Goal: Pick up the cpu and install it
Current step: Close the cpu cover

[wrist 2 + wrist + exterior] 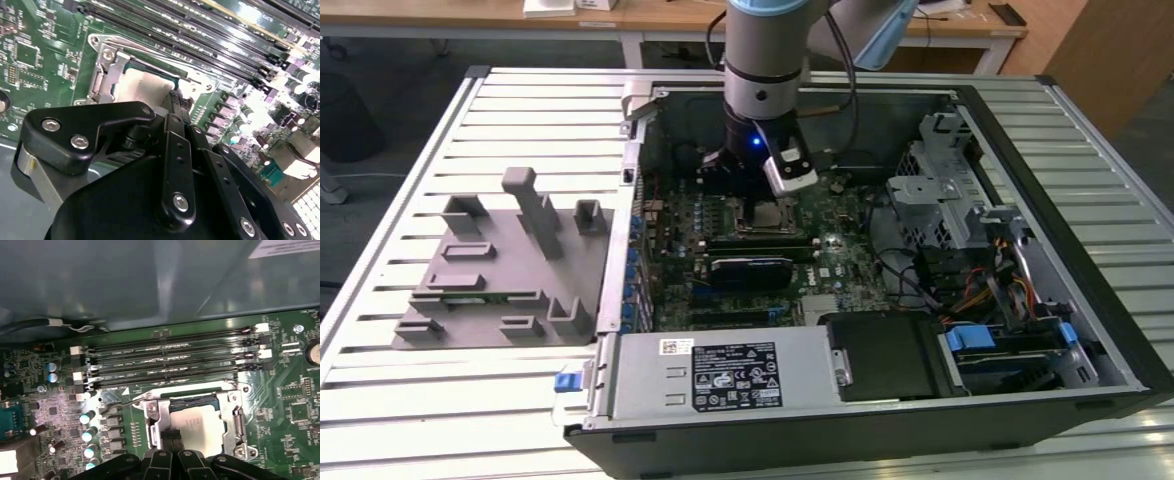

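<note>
Vertically down, claw [170,436] at the cpu [199,426].

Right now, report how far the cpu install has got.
Done: the cpu lies inside the socket frame on the motherboard. In hand: the gripper hangs right at its edge. Left: full seating; I cannot tell that from here.

White slatted worktable [400,180], wooden desk [654,15] behind, wood panel [1107,50], dark floor [520,52]
</note>
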Action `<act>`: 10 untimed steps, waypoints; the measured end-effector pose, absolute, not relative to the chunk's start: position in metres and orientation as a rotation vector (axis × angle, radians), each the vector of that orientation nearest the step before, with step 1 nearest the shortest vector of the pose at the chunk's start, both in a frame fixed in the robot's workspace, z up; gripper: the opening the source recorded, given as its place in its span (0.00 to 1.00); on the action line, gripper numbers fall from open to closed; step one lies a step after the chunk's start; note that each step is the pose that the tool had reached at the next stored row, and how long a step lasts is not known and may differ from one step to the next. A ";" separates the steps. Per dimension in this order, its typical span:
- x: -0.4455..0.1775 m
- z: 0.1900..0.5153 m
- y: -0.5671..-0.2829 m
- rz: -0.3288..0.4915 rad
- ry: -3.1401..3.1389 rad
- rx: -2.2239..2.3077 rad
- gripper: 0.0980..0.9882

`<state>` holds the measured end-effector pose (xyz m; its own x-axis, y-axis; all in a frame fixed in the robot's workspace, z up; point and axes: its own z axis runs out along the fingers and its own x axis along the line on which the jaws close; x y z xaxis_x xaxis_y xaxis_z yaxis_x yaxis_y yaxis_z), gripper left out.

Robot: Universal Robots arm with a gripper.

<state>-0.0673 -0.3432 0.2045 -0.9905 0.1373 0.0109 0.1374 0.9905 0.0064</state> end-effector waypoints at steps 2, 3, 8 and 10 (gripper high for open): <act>-0.070 0.204 -0.343 -0.011 -3.124 -0.216 0.01; -0.071 0.204 -0.343 -0.011 -3.124 -0.216 0.01; -0.074 0.202 -0.343 -0.011 -3.124 -0.216 0.01; -0.075 0.201 -0.343 -0.011 -3.124 -0.215 0.01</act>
